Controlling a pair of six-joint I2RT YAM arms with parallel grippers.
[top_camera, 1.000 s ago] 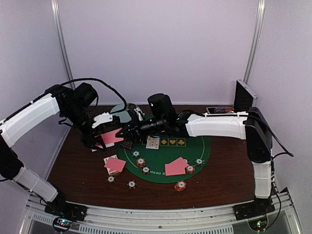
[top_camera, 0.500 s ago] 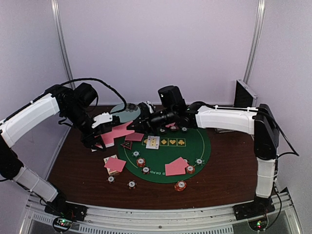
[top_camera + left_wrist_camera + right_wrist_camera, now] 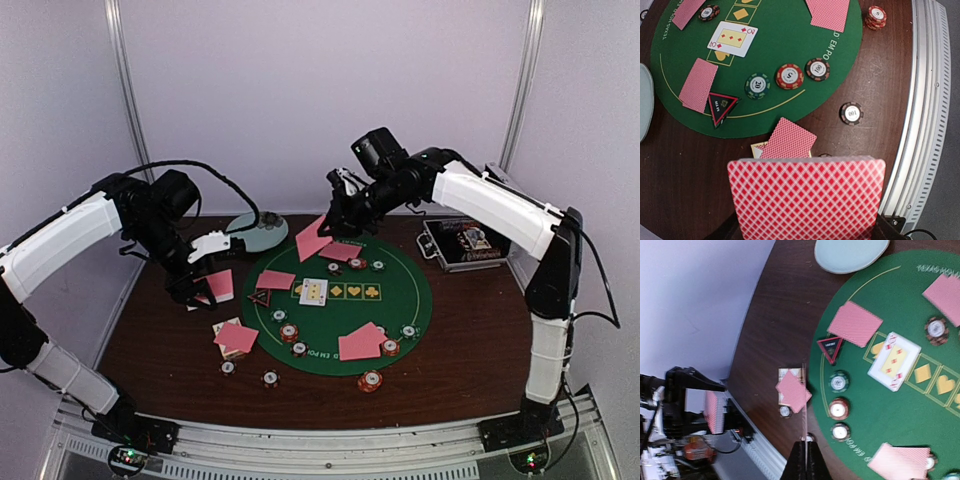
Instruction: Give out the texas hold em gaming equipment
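Aloft, right pincer (image 3: 333, 212) pinching pink card (image 3: 313, 241), left pincer (image 3: 207, 283) clamping deck (image 3: 807, 197)

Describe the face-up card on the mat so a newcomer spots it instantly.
Find the round green mat on the dark table, crossed by a row of yellow suit boxes. The face-up card lies at that row's end nearest the red-black triangle marker. Alone among the pink-backed cards, it shows a white face with red pips.
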